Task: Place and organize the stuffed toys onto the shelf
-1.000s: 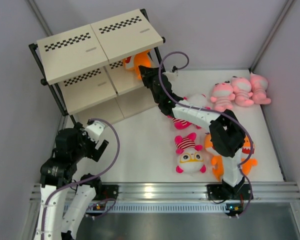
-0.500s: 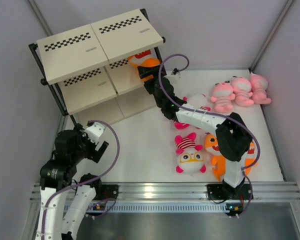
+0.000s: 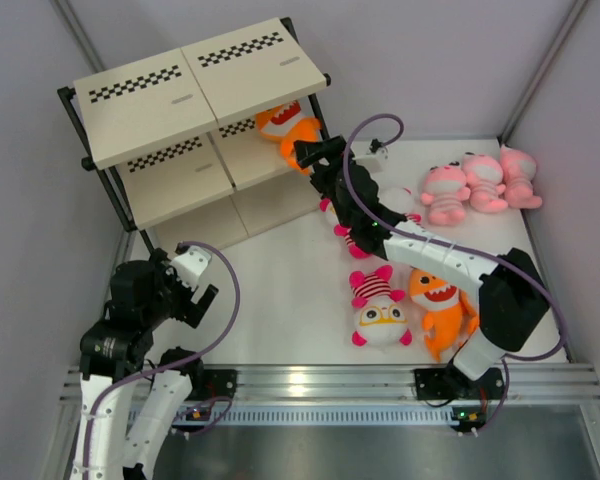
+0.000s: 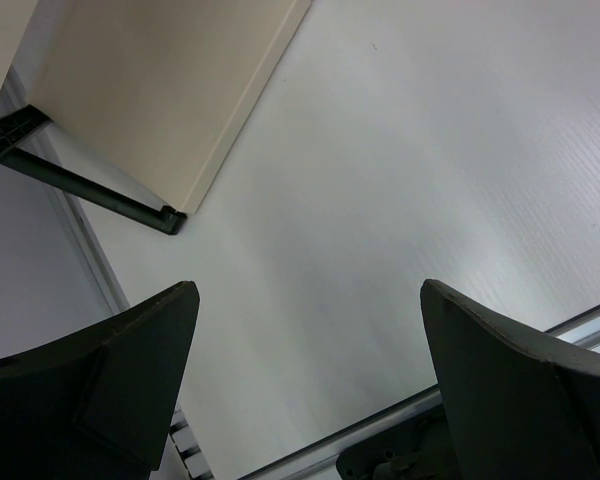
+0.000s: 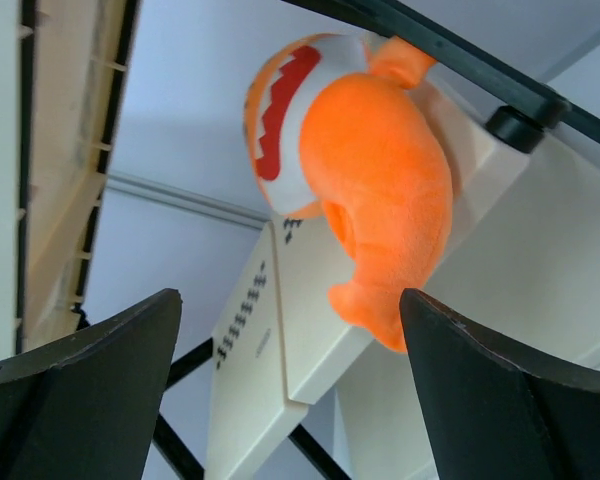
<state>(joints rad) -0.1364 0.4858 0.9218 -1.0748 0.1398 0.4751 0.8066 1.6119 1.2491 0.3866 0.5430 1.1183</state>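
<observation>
The shelf (image 3: 195, 85) stands at the back left. An orange stuffed toy (image 3: 285, 122) lies on its side at the right end of the middle board, its tail hanging over the edge; the right wrist view shows this toy (image 5: 375, 160) free on the board (image 5: 280, 330). My right gripper (image 3: 313, 152) is open just in front of it, touching nothing (image 5: 288, 300). Three pink toys (image 3: 483, 182) lie at the back right. A striped white-headed toy (image 3: 380, 308) and an orange one (image 3: 438, 300) lie mid-table. Another striped toy (image 3: 360, 243) is partly under my right arm. My left gripper (image 3: 195, 287) is open and empty (image 4: 308, 290).
The shelf's bottom board (image 4: 160, 90) and black foot (image 4: 100, 195) lie ahead of my left gripper. Grey walls enclose the white table (image 3: 280, 290) on three sides. An aluminium rail (image 3: 310, 380) runs along the near edge.
My right gripper has opened and let go of the orange toy on the middle board, then drawn back to the right. The right elbow swung right. The left arm has not moved.
</observation>
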